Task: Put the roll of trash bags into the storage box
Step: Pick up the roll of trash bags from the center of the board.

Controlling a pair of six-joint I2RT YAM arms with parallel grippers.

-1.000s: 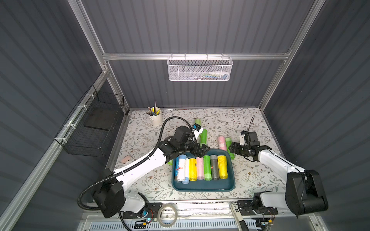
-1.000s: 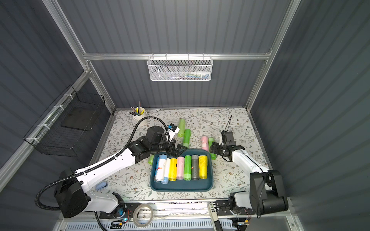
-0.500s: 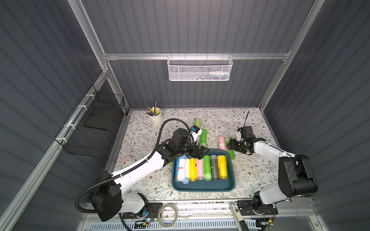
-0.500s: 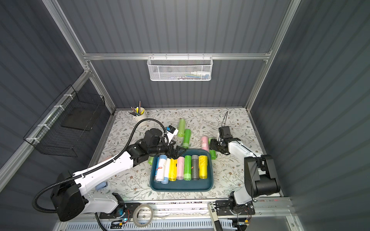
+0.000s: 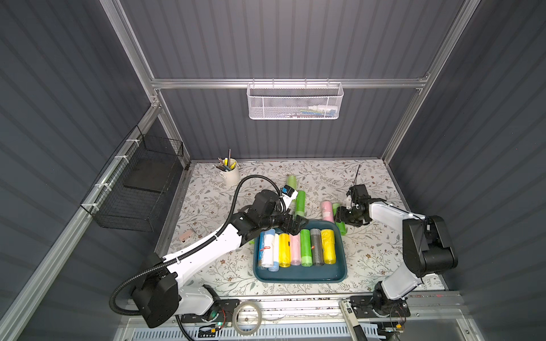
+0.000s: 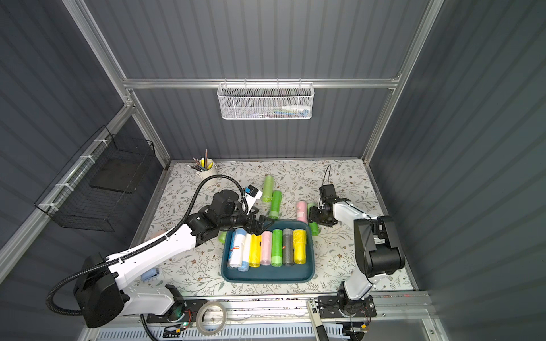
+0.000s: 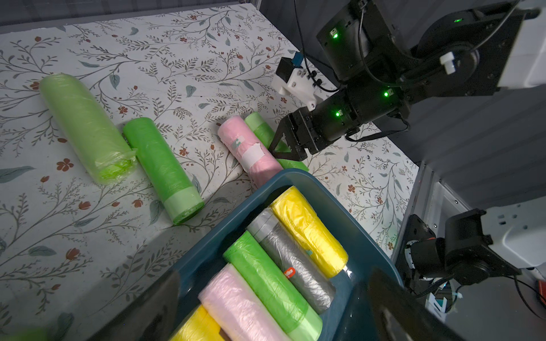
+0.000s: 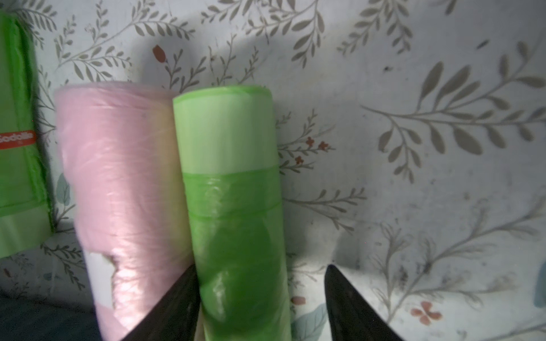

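Note:
The storage box (image 5: 298, 277) (image 6: 266, 277) is a dark teal tray at the front middle, holding several rolls side by side. A green roll of trash bags (image 8: 233, 183) (image 5: 341, 228) lies on the mat just behind the box's right corner, against a pink roll (image 8: 124, 183) (image 5: 327, 210). My right gripper (image 8: 260, 267) (image 5: 339, 217) is open and straddles the green roll. One finger is wedged between green and pink, the other stands clear of the roll. My left gripper (image 7: 266, 295) (image 5: 298, 223) hangs wide open over the box's far edge (image 7: 224, 212), holding nothing.
Two more green rolls (image 5: 291, 184) (image 5: 300, 203) lie behind the box, and another (image 6: 222, 236) peeks out under the left arm. A pen cup (image 5: 230, 174) stands back left. A white mesh basket (image 5: 295, 103) and a black wire basket (image 5: 136, 183) hang on the walls.
My right gripper has moved left and down over the green roll, its jaws narrowing around it. The left arm has barely shifted.

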